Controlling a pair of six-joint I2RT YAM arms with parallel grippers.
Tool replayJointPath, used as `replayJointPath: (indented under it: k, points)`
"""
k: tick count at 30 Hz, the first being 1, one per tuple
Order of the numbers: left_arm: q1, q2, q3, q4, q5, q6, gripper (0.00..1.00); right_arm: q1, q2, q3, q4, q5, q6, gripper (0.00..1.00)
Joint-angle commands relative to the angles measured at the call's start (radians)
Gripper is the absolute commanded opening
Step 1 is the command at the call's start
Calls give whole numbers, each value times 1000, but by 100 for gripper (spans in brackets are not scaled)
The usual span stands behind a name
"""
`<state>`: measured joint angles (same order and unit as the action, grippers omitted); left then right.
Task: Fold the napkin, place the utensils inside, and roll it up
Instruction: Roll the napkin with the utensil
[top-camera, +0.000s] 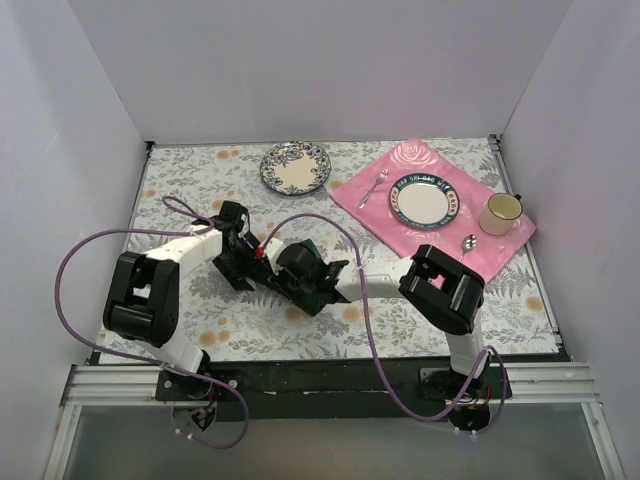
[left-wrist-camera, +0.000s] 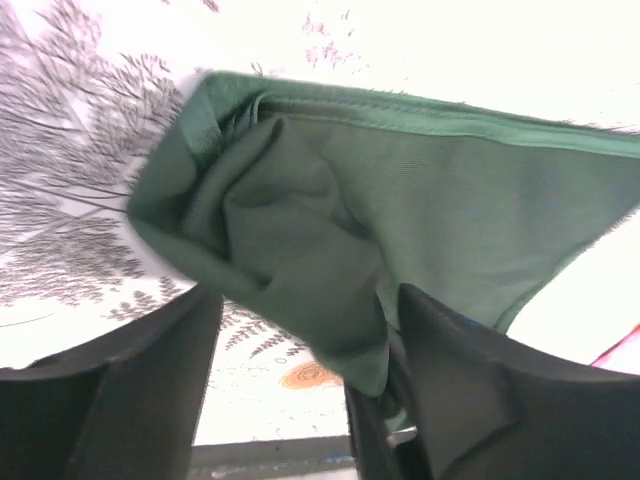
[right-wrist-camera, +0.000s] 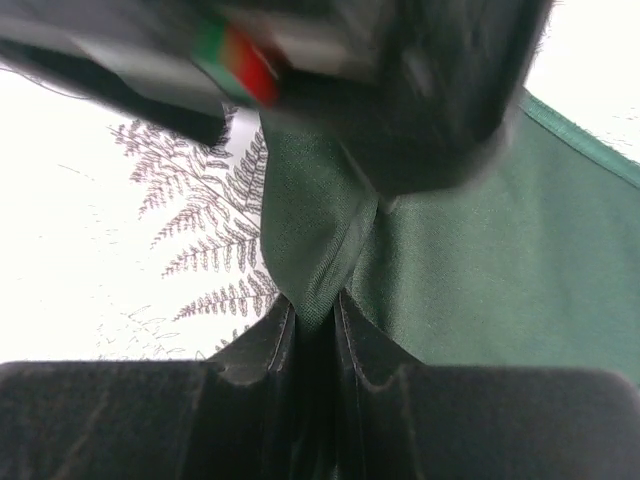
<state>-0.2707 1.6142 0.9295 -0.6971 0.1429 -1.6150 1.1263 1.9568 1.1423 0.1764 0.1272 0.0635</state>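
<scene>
Overhead view: bright, even, shadows soft. Left wrist: tablecloth (left-wrist-camera: 430, 40) blown white up top, napkin (left-wrist-camera: 420, 200) sharp, my fingers (left-wrist-camera: 120, 400) dark, soft. Right wrist: left arm (right-wrist-camera: 420, 90) smeared by blur; background overexposed, fingers there near-black, featureless.

Centre of fern-printed tabletop (top-camera: 190, 165) is blocked by dark green cloth napkin (left-wrist-camera: 450, 200), left arm (top-camera: 185, 250) and right arm (top-camera: 440, 285); far left is open.

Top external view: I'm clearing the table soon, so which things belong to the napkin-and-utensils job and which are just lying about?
Job in hand:
- napkin, pinched in the right gripper
- gold utensils: none visible

Lying about:
- pink placemat
- floral plate
- teal-rimmed plate
- mug
- silver fork
- silver spoon
</scene>
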Motion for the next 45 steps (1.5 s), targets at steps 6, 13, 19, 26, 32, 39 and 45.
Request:
replayJointPath:
  k: [6,13,19,26,32,39,45]
  points:
    - [71,-237,-29,31,-65,115,85,-174,89,20,-93,-570,133,3]
    - [82,-307,-96,64,23,116,87,-240,212,114,-104,-852,298,3]
    - [56,-304,-178,65,76,34,85,-284,255,112,-14,-917,490,1]
    - [47,-232,-193,152,41,4,82,-298,271,99,75,-939,591,1]
    - [33,-183,-207,223,23,-3,81,-299,258,93,78,-937,598,1]
    - [45,-180,-270,235,-88,3,53,-298,231,93,2,-905,506,1]
    - [64,-155,-276,242,-80,47,28,-296,174,114,-175,-831,290,11]
